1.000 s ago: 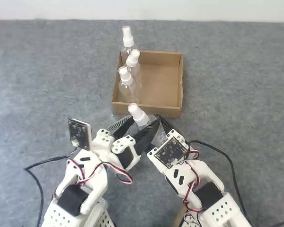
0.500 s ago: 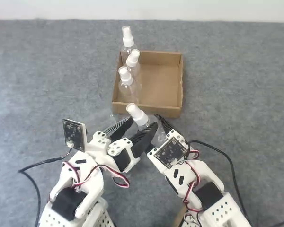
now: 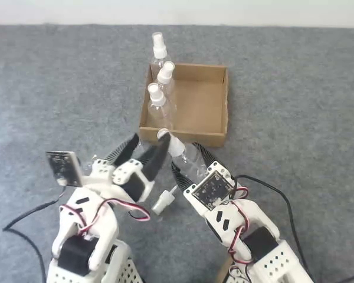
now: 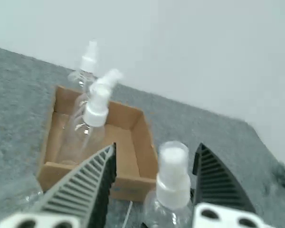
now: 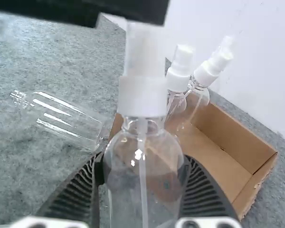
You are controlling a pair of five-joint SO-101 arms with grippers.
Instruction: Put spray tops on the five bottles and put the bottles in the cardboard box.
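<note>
Clasping the bottle [image 5: 143,140] is the right end effector [image 5: 143,164]; the left end effector [image 4: 156,149] gapes open.

Lighting is bright, even and diffuse, apparently from overhead. Soft-edged shadows are cast on the grey carpet [image 3: 295,118] just beneath the arms. Mild shading is seen along the inner walls of the cardboard box [image 3: 192,106]. Small specular glints are picked up on the held bottle [image 5: 142,175] and, as streaks, on the lying bottle [image 5: 61,116]. The white wall [image 4: 204,47] is rendered bright and flat.
</note>
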